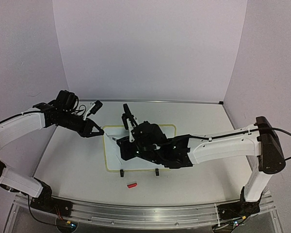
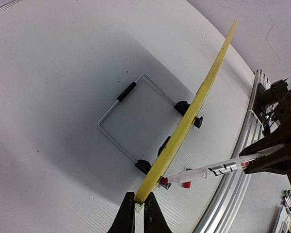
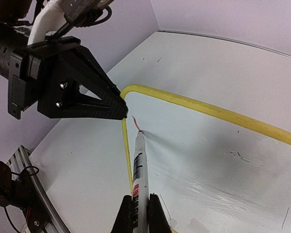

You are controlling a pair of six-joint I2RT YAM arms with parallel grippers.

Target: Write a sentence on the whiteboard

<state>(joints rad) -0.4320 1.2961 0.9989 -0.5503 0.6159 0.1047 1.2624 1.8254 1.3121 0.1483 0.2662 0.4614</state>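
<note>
Marker: clamped between the closed fingers of the right tool, tip set on the whiteboard beside one short red stroke. Whiteboard: propped mid-surface, far left corner pinched by the left tool. Risk judged: tip pressure may slide the board from that pinch, smearing the sentence. Surface: white; red cap near; pale walls.

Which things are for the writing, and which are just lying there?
For the job:
whiteboard
marker, tip on the whiteboard
left gripper, pinching the whiteboard's corner
right gripper, holding the marker

Just lying about:
small red piece, maybe the marker's cap
</note>
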